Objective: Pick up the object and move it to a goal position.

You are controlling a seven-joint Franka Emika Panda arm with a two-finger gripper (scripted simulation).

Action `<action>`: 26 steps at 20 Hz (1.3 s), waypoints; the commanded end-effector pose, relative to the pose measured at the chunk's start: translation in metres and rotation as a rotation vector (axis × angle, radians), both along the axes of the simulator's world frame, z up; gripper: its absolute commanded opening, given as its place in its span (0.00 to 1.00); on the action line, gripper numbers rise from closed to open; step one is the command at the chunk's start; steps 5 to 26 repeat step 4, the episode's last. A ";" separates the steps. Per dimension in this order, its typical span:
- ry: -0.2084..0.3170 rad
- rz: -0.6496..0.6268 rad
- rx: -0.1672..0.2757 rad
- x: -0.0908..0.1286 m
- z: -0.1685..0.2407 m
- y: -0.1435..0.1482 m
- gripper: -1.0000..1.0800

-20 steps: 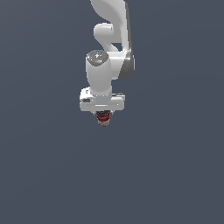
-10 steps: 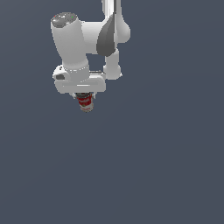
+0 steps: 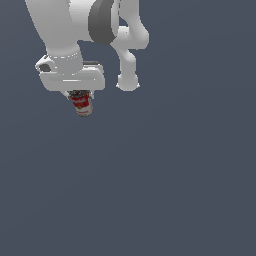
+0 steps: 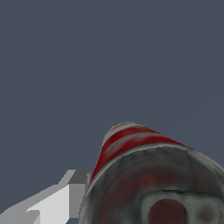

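Exterior view: the white arm reaches down at the exterior view's upper left, and its end effector is clamped on the top of a small red-and-white can. The can hangs beneath it, slightly tilted, against a plain dark grey background. Wrist view shows the can's dark metal end close up.

No readable text anywhere. The can carries a red-and-white label, but its markings are too blurred to make out in either view.
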State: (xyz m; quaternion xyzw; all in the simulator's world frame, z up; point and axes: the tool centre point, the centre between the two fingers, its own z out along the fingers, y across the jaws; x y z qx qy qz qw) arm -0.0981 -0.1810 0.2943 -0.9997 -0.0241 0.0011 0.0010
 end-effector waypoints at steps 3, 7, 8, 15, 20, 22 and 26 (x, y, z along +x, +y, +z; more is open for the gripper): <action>-0.002 0.001 -0.002 -0.002 0.010 -0.008 0.00; -0.002 0.001 -0.002 -0.002 0.010 -0.008 0.00; -0.002 0.001 -0.002 -0.002 0.010 -0.008 0.00; -0.002 0.001 -0.002 -0.002 0.010 -0.008 0.00; -0.002 0.001 -0.002 -0.002 0.010 -0.008 0.00; -0.002 0.001 -0.002 -0.002 0.010 -0.008 0.00; -0.002 0.001 -0.002 -0.002 0.010 -0.008 0.00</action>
